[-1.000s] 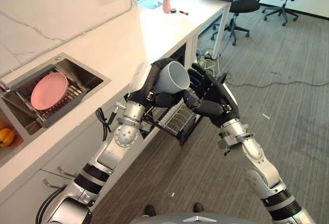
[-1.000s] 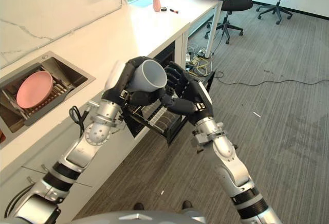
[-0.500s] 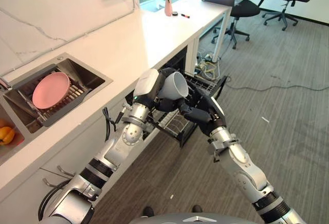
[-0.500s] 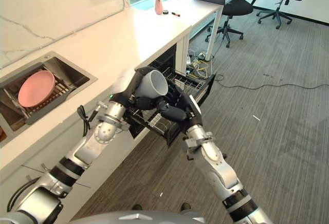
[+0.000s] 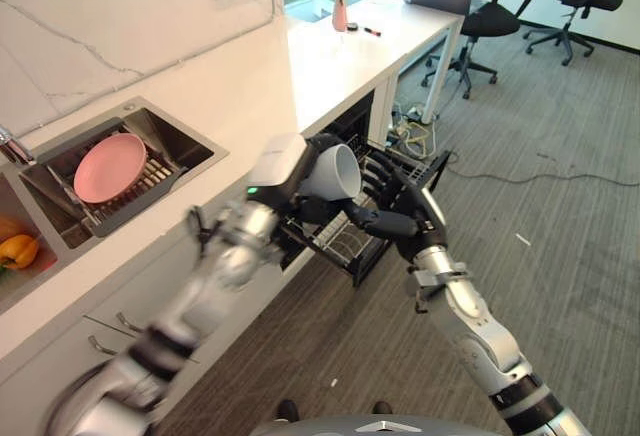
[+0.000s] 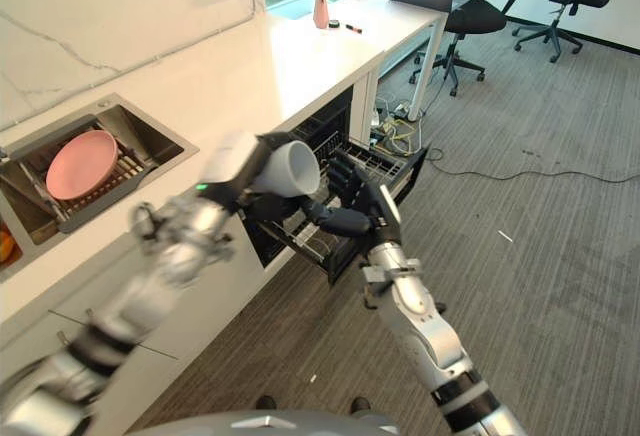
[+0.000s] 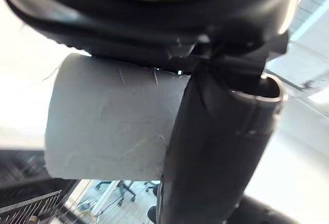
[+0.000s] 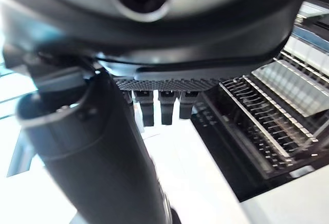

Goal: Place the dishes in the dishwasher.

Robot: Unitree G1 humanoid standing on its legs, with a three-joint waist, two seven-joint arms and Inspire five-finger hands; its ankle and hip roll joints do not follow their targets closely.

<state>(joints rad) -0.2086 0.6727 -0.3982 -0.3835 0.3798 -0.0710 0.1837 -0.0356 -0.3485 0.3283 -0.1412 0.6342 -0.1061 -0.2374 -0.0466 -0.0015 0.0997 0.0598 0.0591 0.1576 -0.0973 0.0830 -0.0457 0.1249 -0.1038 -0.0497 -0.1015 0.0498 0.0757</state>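
My left hand (image 5: 283, 168) is shut on a grey cup (image 5: 335, 171), which lies on its side with its mouth toward the floor side, above the pulled-out dishwasher rack (image 5: 345, 248). In the left wrist view the cup (image 7: 108, 126) sits between the palm and the thumb (image 7: 216, 147). My right hand (image 5: 408, 212) is open just right of the cup, its thumb reaching under it, and I cannot tell whether it touches. Its straight fingers (image 8: 162, 106) point level toward the counter. A pink plate (image 5: 108, 166) stands in the sink's drying rack.
The white counter (image 5: 290, 66) runs along the left, with a sink (image 5: 180, 146) set into it and an orange pepper (image 5: 18, 251) at the near left. A vase (image 5: 341, 14) stands at its far end. Office chairs (image 5: 490, 16) stand on the grey floor beyond.
My right hand, earlier cupped against the cup, has dropped a little away from it. The left arm, still holding the cup, is moving. The camera has shifted slightly.
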